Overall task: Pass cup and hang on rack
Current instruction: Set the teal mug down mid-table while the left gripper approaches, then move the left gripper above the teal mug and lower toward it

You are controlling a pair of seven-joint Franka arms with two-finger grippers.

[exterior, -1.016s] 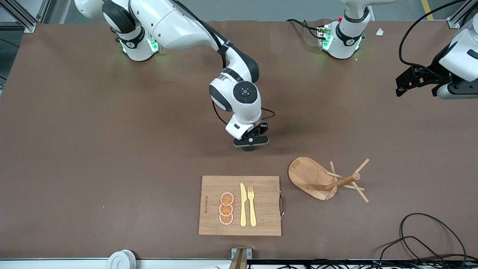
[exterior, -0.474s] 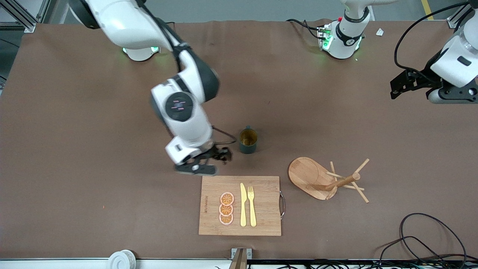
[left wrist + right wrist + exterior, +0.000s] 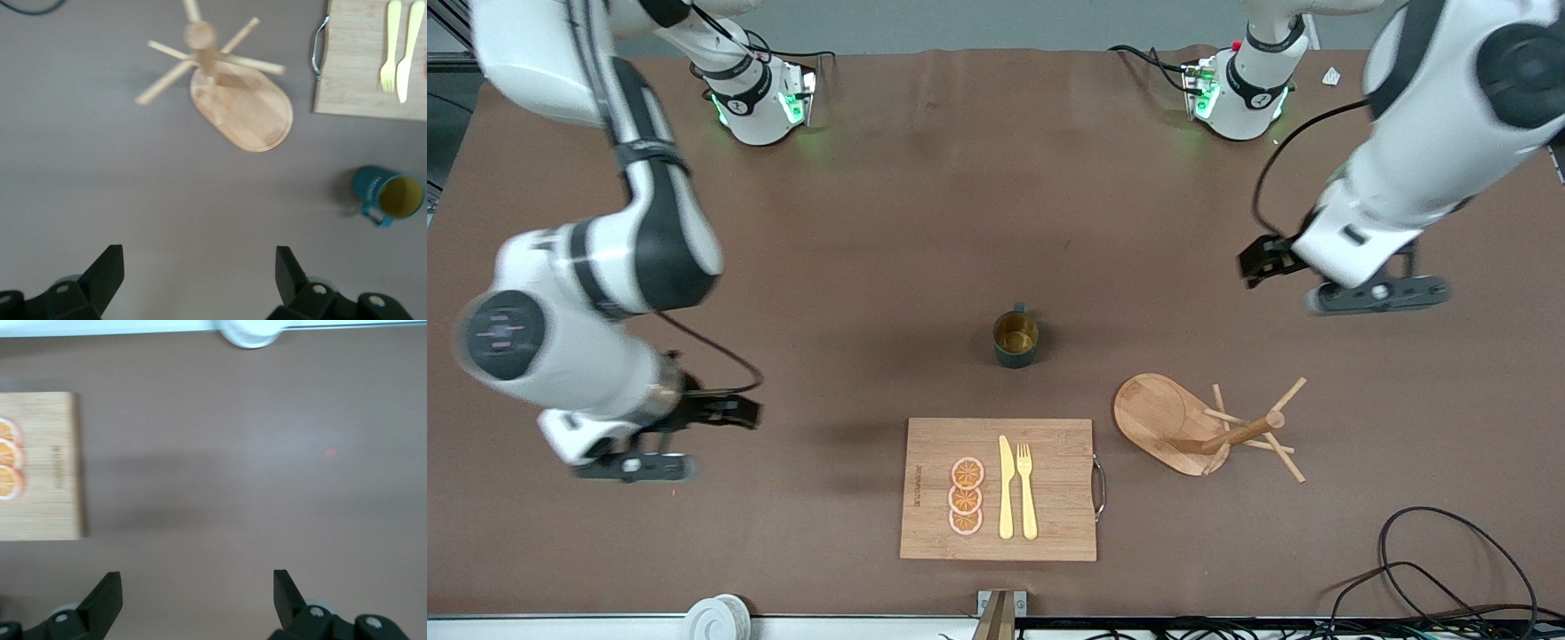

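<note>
The dark teal cup (image 3: pixel 1016 338) stands upright and alone on the brown table, handle pointing toward the robots' bases. It also shows in the left wrist view (image 3: pixel 390 195). The wooden rack (image 3: pixel 1183 425) stands nearer to the front camera, toward the left arm's end, and shows in the left wrist view (image 3: pixel 230 100). My left gripper (image 3: pixel 1374 298) is open and empty over bare table, apart from the rack; its own view (image 3: pixel 198 273) shows the jaws wide. My right gripper (image 3: pixel 633 464) is open and empty over bare table toward the right arm's end, jaws wide in its own view (image 3: pixel 197 597).
A bamboo cutting board (image 3: pixel 925 524) with orange slices (image 3: pixel 966 496), a yellow knife (image 3: pixel 1006 487) and a fork (image 3: pixel 1026 489) lies nearer to the front camera than the cup. A white roll (image 3: pixel 717 616) and black cables (image 3: pixel 1432 569) lie at the table's front edge.
My right gripper left the cup standing on the table and swung away toward the right arm's end. My left arm moved in from the table's end toward the rack.
</note>
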